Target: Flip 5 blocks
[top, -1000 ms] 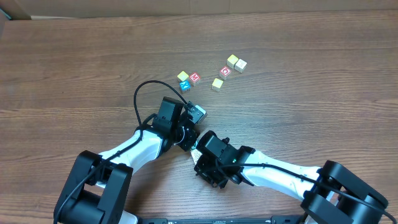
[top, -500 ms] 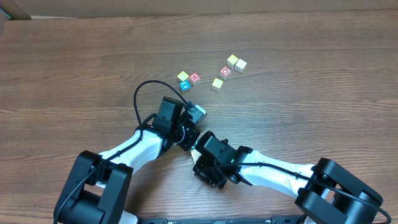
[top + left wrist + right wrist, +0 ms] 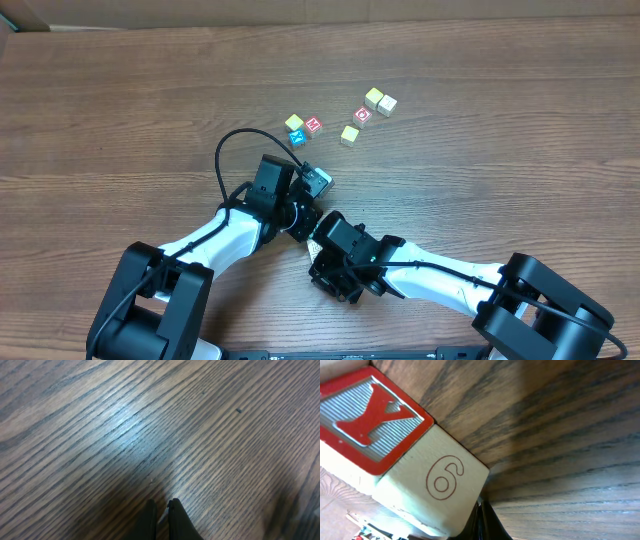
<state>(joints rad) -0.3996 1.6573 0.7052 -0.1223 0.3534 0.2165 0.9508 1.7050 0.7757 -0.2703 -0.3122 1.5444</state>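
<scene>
Blocks (image 3: pixel 349 134) scattered on table (image 3: pixel 500 150), red-Y block (image 3: pixel 395 435) beside right gripper (image 3: pixel 481 515)

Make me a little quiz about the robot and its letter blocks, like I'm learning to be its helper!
1. True or false: the left claw is holding a block.
2. Look at the block next to the right claw. Which number is printed on its pale side? A) 6 B) 4 C) 2
3. Fill the gap: the letter on that block's red face is ___.
Key: 1 false, it is shut over bare table; 2 A; 3 Y.
</scene>
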